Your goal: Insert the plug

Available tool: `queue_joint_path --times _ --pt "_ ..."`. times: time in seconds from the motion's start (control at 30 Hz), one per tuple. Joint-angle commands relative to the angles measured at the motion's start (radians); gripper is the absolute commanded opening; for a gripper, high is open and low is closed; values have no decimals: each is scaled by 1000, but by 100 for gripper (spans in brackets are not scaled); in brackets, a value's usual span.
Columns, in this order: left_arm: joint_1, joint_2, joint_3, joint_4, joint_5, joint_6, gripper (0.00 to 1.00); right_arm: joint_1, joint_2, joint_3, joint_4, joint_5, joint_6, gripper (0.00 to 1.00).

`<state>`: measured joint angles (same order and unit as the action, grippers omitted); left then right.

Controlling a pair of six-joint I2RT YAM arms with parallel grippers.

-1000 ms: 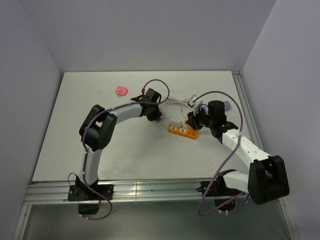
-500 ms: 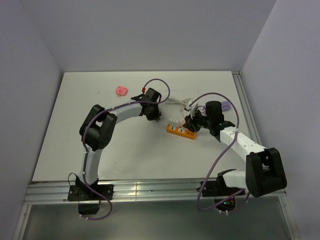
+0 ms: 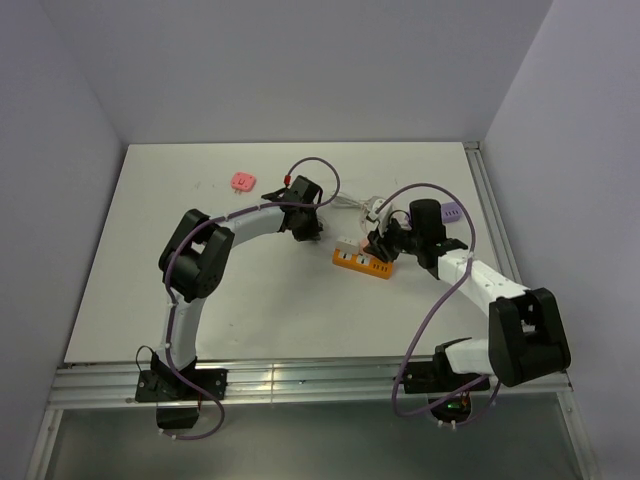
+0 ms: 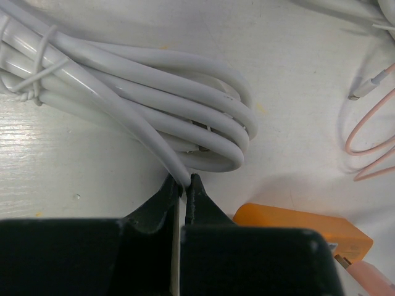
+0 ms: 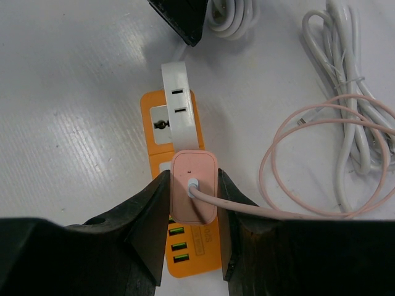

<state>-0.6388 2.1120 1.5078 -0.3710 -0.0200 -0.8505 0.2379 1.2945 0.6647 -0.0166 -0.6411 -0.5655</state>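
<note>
plug: my pink plug [image 5: 194,200] sits on top of the orange power strip [image 5: 162,126], right of table centre
axis: long side runs along the strip, cable end facing up at my wrist cam
right gripper [image 5: 192,179]: clamped on the plug's sides
left gripper [image 4: 182,185]: squeezed closed, tips at the white cord [image 4: 154,105]
hidden: prongs under the plug body, can't tell if they're seated
</note>
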Motion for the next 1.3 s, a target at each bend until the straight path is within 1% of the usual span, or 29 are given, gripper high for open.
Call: queue_joint_path --times 0.0,0.13,0.17,0.33,0.6,0.87,0.97,1.03,1.13,1.27 --pt "5 20 26 7 -6 28 0 3 14 50 23 -29 -39 0" --pt "5 17 26 7 -8 31 0 1 25 50 24 -60 -77 0" --pt "5 17 22 10 -9 30 0 1 28 52 0 -65 -89 0" --pt "5 23 22 7 -8 31 0 -5 35 50 -9 -77 -106 0" --pt "4 19 17 12 -11 41 0 -9 48 78 -62 -63 -149 0" --pt "-16 23 48 -5 -43 80 0 -11 22 53 -17 -52 -114 0" --pt "-16 36 75 -20 -44 85 0 -11 37 65 -32 -29 -108 0" --pt "-16 37 84 -25 -41 85 0 -11 29 53 -7 18 -77 0" --pt "-16 26 72 -16 -43 85 0 -12 16 35 39 95 -45 0" --pt "-16 22 49 -5 -34 79 0 -18 12 27 64 126 -8 0"
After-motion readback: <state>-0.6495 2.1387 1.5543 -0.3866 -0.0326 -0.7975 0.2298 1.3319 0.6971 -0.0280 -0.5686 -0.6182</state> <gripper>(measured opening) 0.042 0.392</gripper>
